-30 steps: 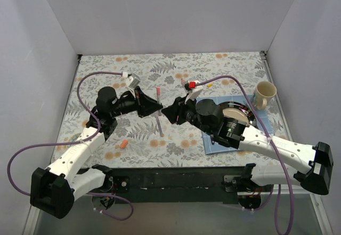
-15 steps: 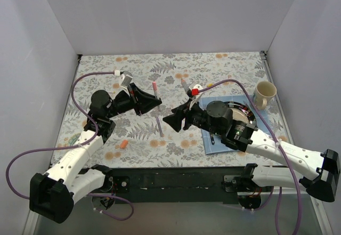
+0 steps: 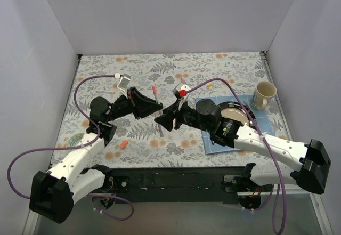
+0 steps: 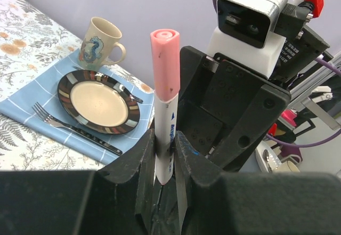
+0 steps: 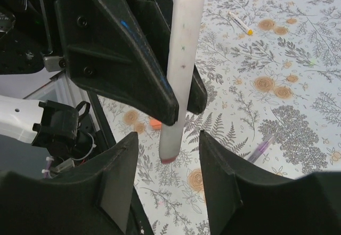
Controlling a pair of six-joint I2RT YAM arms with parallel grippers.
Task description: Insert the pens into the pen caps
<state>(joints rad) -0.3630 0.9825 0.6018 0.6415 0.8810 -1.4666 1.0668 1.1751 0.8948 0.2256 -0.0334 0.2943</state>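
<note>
The mug [image 3: 265, 94] stood upright at the far right; you could see inside it. The plate [image 4: 63, 88] sat on the blue cloth [image 4: 29, 107] just beside the mug, with the fork [image 4: 69, 129] lying on the cloth next to it. Your left claw [image 4: 165, 155] was clamped tight on the lower part of the white pen [image 4: 166, 112], holding it upright with the pink cap [image 4: 163, 54] on its top end. Your right claw [image 5: 169, 139] faced it roughly half open, one finger on either side of that pen's bottom end, with gaps on both sides, so it touched nothing. A purple pen [image 5: 261, 150] lay on the table [image 3: 138, 64] under the claws. An orange cap [image 3: 123, 144] lay well to its left.
</note>
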